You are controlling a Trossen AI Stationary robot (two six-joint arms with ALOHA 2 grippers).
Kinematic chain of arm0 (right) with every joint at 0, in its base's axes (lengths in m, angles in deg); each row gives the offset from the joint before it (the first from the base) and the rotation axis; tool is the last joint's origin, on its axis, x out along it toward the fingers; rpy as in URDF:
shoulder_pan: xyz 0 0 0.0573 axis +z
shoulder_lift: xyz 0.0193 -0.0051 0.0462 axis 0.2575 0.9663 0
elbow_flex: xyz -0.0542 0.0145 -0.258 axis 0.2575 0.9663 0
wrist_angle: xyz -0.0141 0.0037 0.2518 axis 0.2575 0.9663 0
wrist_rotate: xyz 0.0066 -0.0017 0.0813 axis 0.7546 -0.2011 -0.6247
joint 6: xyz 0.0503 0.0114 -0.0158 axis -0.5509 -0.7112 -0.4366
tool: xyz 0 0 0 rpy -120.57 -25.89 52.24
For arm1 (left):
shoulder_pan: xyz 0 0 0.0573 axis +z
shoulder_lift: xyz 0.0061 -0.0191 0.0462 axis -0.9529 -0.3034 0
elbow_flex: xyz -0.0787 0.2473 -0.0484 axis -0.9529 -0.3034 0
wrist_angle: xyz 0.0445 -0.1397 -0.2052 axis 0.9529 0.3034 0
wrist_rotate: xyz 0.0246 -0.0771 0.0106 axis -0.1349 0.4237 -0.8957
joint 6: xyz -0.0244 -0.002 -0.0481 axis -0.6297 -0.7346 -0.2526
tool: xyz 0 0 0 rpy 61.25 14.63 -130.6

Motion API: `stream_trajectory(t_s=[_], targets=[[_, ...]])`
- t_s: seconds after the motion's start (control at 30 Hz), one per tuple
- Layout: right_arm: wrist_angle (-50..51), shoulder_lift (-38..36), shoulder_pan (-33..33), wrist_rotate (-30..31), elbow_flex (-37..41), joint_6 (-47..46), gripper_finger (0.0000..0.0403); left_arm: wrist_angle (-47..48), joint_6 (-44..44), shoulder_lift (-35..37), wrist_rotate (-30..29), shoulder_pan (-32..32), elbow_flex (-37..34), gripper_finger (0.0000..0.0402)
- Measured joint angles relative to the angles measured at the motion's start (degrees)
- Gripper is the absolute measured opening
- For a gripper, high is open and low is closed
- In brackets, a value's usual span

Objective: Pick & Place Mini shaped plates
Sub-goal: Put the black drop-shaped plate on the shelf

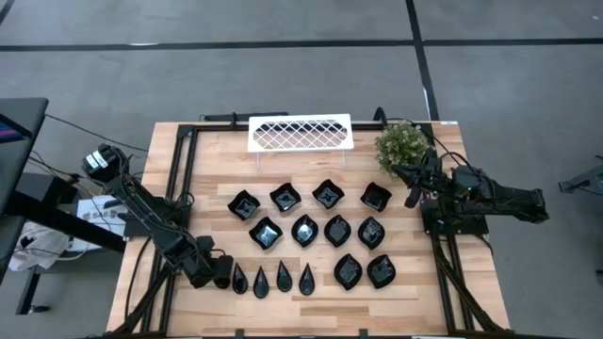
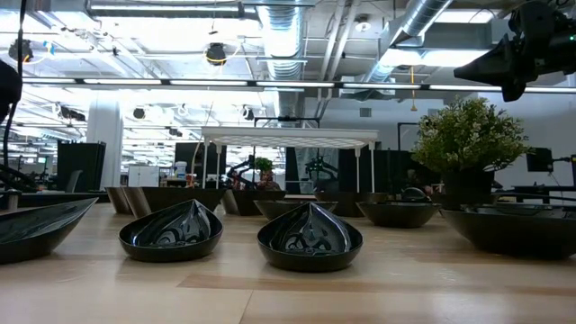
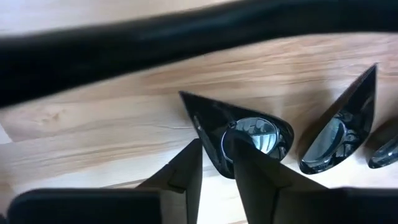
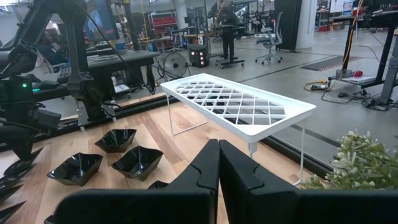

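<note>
Mini shaped plates (image 1: pixel 304 230): glossy black, wavy-edged.

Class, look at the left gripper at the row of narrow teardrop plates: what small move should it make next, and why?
Probably close. The left gripper is low at the end teardrop plate, one of its fingers over the bowl and the other outside the rim, a gap between them. The right gripper waits near the potted plant.

The counter (image 1: pixel 311 160) is pale, smooth-grained wood with a soft sheen. The mini shaped plates (image 1: pixel 304 230) are glossy black and mirror the ceiling lights, while the white lattice rack (image 1: pixel 300 133) looks matt-coated and the dark hand (image 3: pixel 217 165) dull.
</note>
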Motion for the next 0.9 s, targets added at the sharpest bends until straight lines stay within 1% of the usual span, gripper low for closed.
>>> stream_trajectory(t_s=[0.33,0.6,0.9], targets=[[0.0,0.0,0.0,0.0,0.0,0.0,0.0001,0.0,0.1,0.0,-0.4,0.0,0.0,0.0050],[0.0,0.0,0.0,0.0,0.0,0.0,0.0001,-1.0,0.3,-2.3,-0.4,0.0,0.0,0.0034],[-0.1,0.0,0.0,0.0,0.0,0.0,0.0001,-1.5,0.3,-2.1,-0.4,0.0,0.1,0.0009]])
